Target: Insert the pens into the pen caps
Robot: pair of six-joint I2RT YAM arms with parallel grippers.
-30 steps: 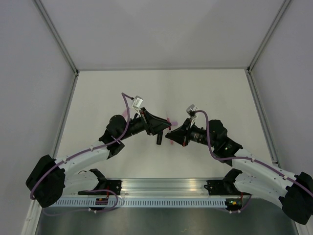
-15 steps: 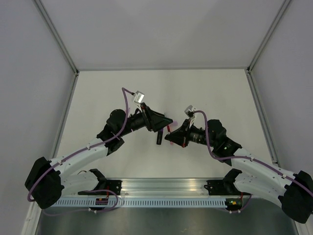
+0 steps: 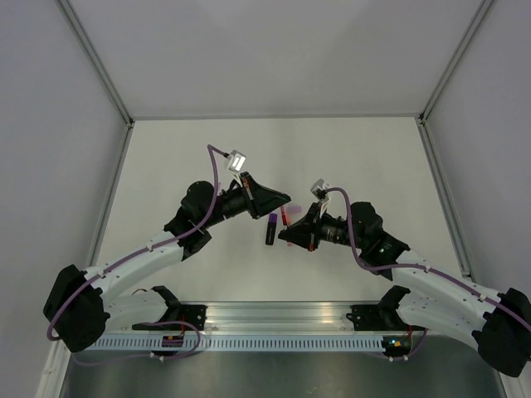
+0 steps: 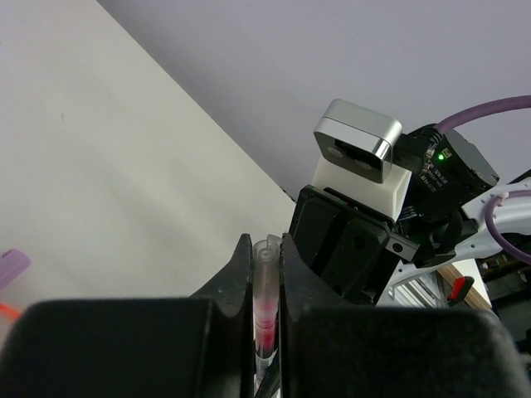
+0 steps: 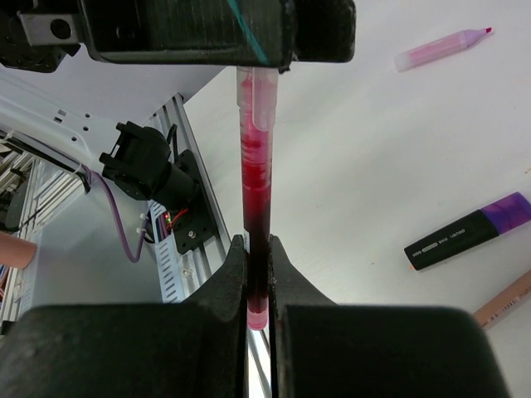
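A matte white table (image 3: pixel 348 157) fills the enclosure. Plain pale grey walls (image 3: pixel 274 50) box it in, with slim metal posts (image 3: pixel 95 60) at the back corners. An aluminium rail (image 3: pixel 282 315) runs along the near edge. The light is soft and even.

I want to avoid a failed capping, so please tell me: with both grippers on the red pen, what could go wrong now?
1. The left gripper and right gripper both clamp the red pen; if they push slightly out of line, it may bend or slip.
2. The black pen lies loose close by; a lowered gripper could knock it away.
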